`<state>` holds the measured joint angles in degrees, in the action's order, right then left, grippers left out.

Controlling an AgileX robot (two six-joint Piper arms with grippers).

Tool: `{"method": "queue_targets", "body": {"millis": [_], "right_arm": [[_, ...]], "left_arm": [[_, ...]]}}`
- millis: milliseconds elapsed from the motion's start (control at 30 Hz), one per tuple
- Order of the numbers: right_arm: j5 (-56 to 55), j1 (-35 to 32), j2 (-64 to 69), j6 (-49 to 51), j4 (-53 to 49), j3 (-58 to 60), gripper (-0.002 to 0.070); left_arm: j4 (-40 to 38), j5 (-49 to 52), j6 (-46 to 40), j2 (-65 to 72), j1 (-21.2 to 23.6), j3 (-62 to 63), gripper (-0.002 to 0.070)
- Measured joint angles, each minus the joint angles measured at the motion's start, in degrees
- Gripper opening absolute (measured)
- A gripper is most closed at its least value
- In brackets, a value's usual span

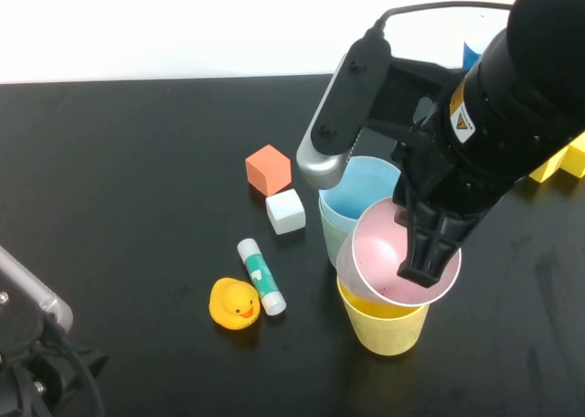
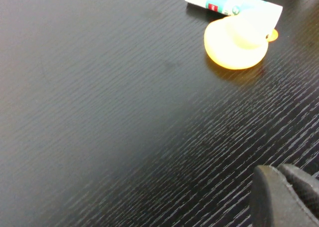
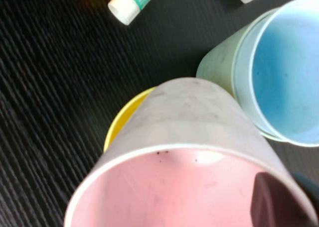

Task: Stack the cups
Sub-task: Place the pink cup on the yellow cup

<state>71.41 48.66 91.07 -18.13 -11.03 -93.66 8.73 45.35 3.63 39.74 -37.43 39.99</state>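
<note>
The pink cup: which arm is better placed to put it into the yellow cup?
The right. The right gripper is shut on the pink cup, tilted directly over the yellow cup. The left gripper is shut, far off by the table's near-left edge.

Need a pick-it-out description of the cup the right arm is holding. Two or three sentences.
On the black table, find the right gripper by the cluster of cups at centre-right; the left gripper sits shut at the near-left corner. The right one is shut on the rim of the pink cup, tilted above the yellow cup. The blue cup sits nested in the green cup beside them.
</note>
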Motion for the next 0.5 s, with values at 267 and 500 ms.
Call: {"method": "queue_targets", "body": {"millis": [267, 500], "right_arm": [[0.0, 0.0, 0.0, -0.02, 0.0, 0.0, 0.0016], [0.0, 0.0, 0.0, -0.02, 0.0, 0.0, 0.0016]], "left_arm": [[0.25, 0.0, 0.08, 0.0, 0.0, 0.0, 0.0], [0.84, 0.0, 0.69, 0.0, 0.0, 0.0, 0.0]]}}
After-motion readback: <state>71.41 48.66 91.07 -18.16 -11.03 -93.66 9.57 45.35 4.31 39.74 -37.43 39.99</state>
